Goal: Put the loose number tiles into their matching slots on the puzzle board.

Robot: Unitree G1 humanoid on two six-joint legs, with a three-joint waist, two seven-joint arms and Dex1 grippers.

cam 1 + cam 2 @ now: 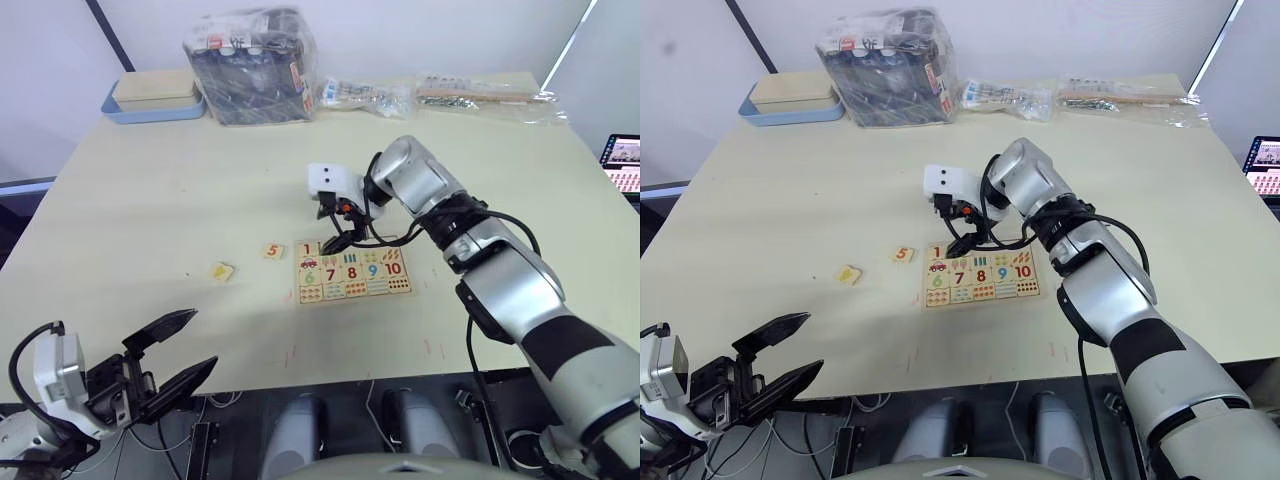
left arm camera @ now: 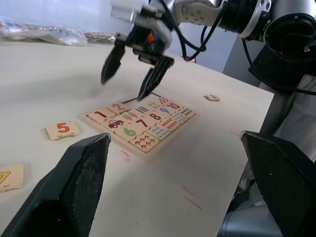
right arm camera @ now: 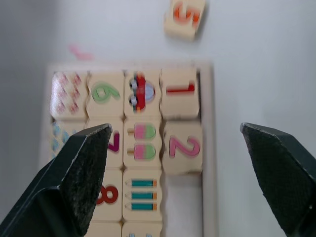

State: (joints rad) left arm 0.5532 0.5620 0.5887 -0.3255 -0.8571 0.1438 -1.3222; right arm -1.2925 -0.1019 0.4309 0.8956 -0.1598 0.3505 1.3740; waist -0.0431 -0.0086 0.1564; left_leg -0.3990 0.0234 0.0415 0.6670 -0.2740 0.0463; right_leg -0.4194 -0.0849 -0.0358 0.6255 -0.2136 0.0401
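The puzzle board [image 1: 353, 270] lies flat at the table's middle. Tiles 1 [image 3: 180, 91] and 2 [image 3: 183, 148] sit in its top row, and the slot [image 3: 182, 197] beside the 2 is bare. A loose tile with an orange 5 [image 1: 272, 251] lies just left of the board. Farther left is a tile with a yellow digit [image 1: 221, 271]. Another loose tile [image 2: 213, 98] lies beyond the board. My right gripper [image 1: 335, 228] hangs open over the top row, holding nothing. My left gripper [image 1: 204, 337] is open and empty, raised at the table's front left edge.
A blue-rimmed tray [image 1: 150, 100] and a plastic-wrapped box [image 1: 255, 65] stand at the back left. Clear bags of parts [image 1: 485, 95] lie along the back edge. A laptop [image 1: 625, 165] sits off the table's right side.
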